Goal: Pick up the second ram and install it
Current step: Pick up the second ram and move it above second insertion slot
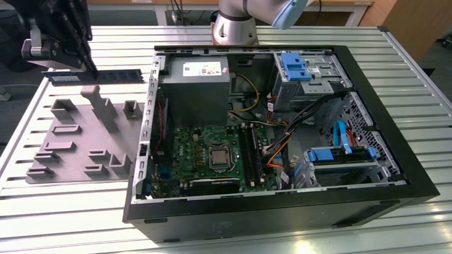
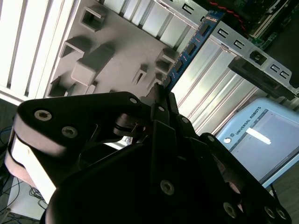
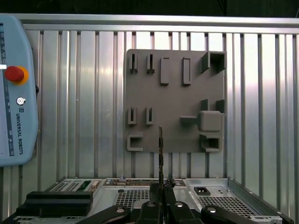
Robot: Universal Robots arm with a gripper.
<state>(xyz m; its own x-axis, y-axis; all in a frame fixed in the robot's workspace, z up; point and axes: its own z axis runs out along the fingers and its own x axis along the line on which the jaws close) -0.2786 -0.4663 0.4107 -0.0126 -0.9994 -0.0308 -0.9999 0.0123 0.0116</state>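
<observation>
**One pick-up made, fitting outstanding**

The thin dark blue-green circuit-board stick, the second ram (image 1: 106,77), was clamped in the black gripper (image 1: 86,71), level over the grey moulded holder plate (image 1: 74,132). The open black computer case (image 1: 282,214) alongside contained a green motherboard (image 1: 201,143) and grey power supply (image 1: 194,87).

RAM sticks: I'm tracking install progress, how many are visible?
1: the second ram, clamped in the gripper above the grey fixture plate. Others seated in the case may be hidden.

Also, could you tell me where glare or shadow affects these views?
Exterior view: slats glare, the case interior is dimmer. Second wrist view: the gripper holding the ram is a dark mass against washed-out slats. First wrist view: even light.
</observation>
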